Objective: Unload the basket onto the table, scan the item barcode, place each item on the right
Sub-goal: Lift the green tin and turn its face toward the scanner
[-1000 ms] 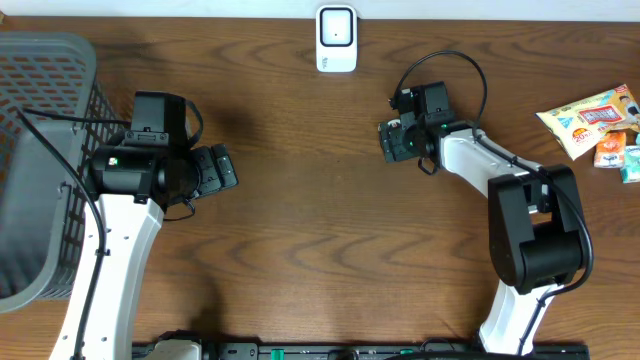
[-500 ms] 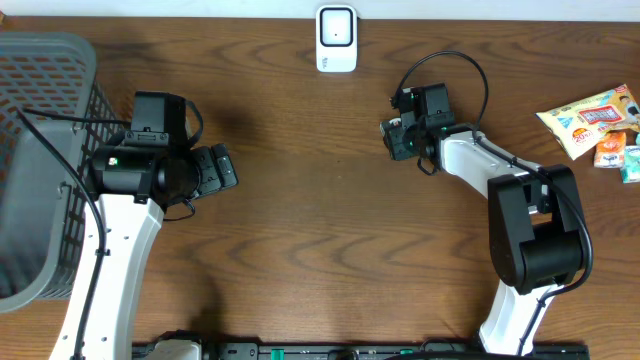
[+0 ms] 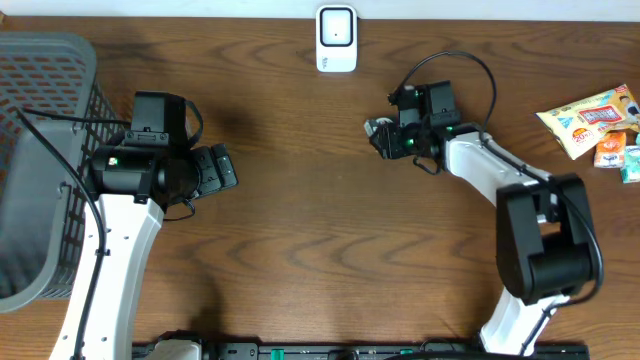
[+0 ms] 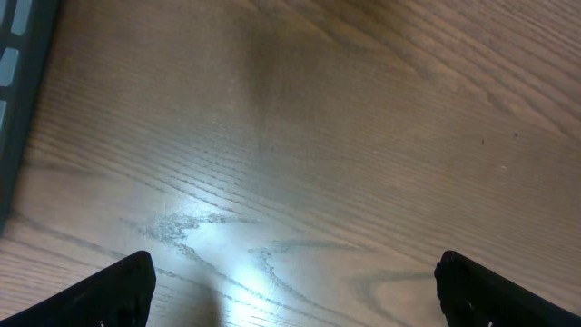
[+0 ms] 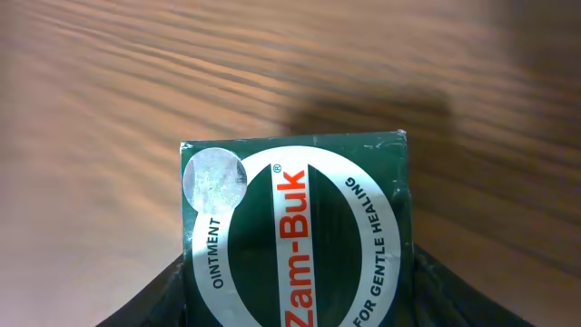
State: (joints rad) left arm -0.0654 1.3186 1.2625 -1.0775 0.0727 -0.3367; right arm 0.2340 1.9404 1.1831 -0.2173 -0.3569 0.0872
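Observation:
The item is a dark green Zam-Buk ointment box (image 5: pixel 295 227) with a white ring and red lettering, and my right gripper (image 5: pixel 295 304) is shut on its sides. No barcode shows on the face in the right wrist view. From overhead, the right gripper (image 3: pixel 382 134) holds the box (image 3: pixel 374 128) above the table, right of and below the white scanner (image 3: pixel 336 38) at the back edge. My left gripper (image 3: pixel 218 168) hangs open over bare wood at the left. Its dark fingertips (image 4: pixel 113 292) stand wide apart with nothing between them.
A grey mesh basket (image 3: pixel 40 160) fills the left edge of the table. At the far right lie a yellow snack packet (image 3: pixel 590 115) and small sachets (image 3: pixel 615 152). Brown wood lies between the arms.
The right gripper's jaws have closed on the box, and it has shifted a little left and up toward the scanner. The left arm has not moved.

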